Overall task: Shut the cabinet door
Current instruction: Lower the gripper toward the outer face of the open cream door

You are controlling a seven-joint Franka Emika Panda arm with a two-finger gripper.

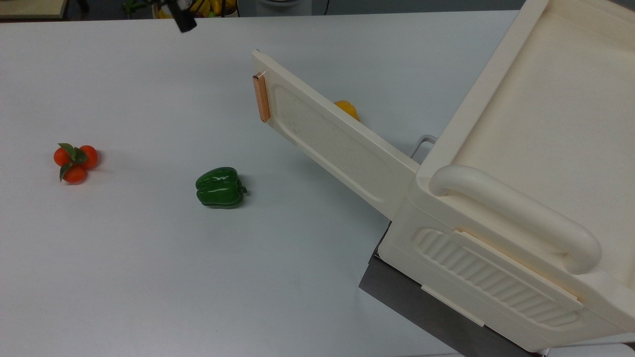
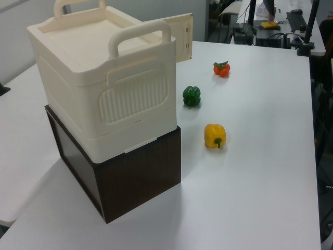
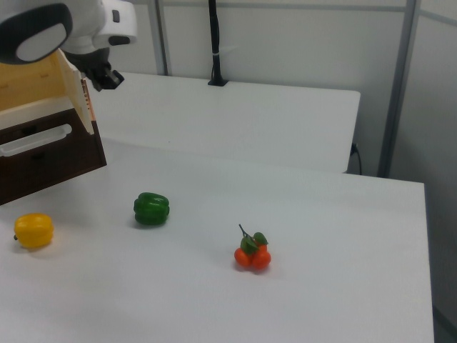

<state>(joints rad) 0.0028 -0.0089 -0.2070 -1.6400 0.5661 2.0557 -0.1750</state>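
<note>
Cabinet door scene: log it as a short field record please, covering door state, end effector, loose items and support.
cabinet door: swung open, copper handle strip at its free edge
cabinet: sits on a dark box
end effector: near the door's free edge in the right view, contact unclear
loose items: green pepper, yellow pepper, orange fruit cluster
table: white
</note>
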